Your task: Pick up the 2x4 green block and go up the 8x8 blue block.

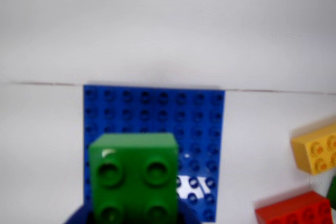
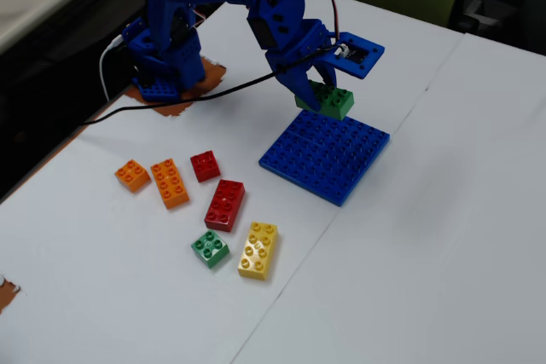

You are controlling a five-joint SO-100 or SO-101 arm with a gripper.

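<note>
- A white table [image 2: 409, 279] carries a loose group of bricks in the fixed view.
- A small orange brick [image 2: 133, 175] sits at the left end, just beside a longer orange brick [image 2: 170, 182].
- A small red brick [image 2: 205, 165] lies near the longer orange one.
- A long red brick [image 2: 225, 205] lies below it, also seen in the wrist view's lower right corner.
- A small square green brick [image 2: 210, 248] with four studs sits just beside a yellow brick [image 2: 258, 250].
- A black cable [image 2: 171, 106] runs across the table.
- Brown tape [image 2: 209, 74] lies at the far left.
</note>
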